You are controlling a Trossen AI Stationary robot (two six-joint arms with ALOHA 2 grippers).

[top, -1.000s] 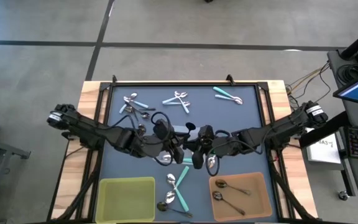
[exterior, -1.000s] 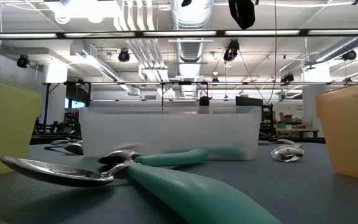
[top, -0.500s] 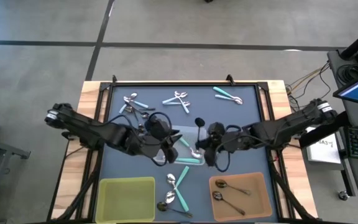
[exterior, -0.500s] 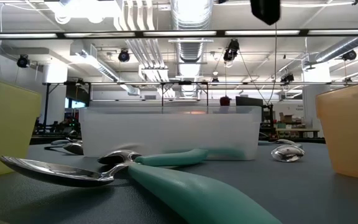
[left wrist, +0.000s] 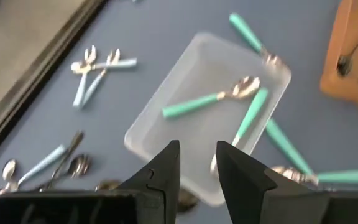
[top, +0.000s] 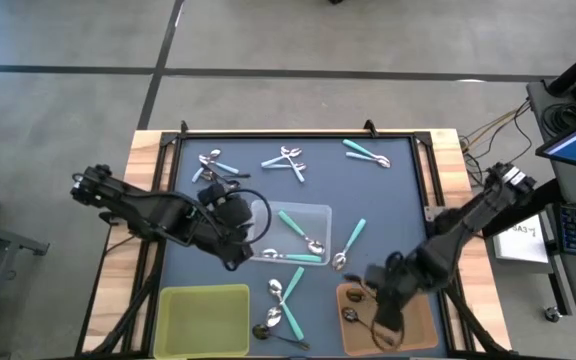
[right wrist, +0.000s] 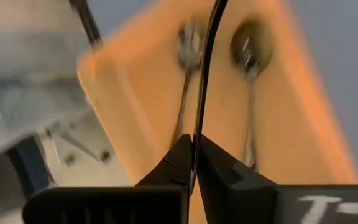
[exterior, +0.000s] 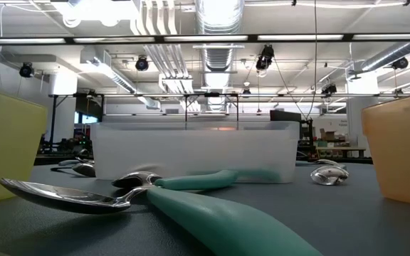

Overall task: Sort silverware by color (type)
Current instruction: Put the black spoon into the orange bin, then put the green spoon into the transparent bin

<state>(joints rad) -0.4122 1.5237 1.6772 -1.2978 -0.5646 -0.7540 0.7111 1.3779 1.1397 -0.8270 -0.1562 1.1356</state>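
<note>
Dark metal is what the right gripper (right wrist: 193,163) grasps: a thin all-metal spoon (right wrist: 205,81) is pinched between its clenched fingers and hangs over the brown bin (top: 423,300) at the counter's near right. In the right wrist view the spoon's long axis runs straight away from the fingers, the handle end in the grip; its far end leaves the picture, so I cannot tell how the bowl is turned. Two dark spoons (right wrist: 188,87) already lie in this bin, lengthwise along it.

I judge the step in hand is the drop of a dark spoon into its bin. The next move calls for a release low over the bin, so the spoon falls flat beside the other two.

Further out, the left gripper (left wrist: 196,163) hovers above the clear bin (top: 320,212) in the middle of the counter (top: 388,185), its fingers apart and holding nothing. Teal spoons (left wrist: 209,102) rest inside it. The yellow bin (top: 205,320) at the near left looks empty. More spoons lie loose near the far edge, and a few lie between the yellow and brown bins.
</note>
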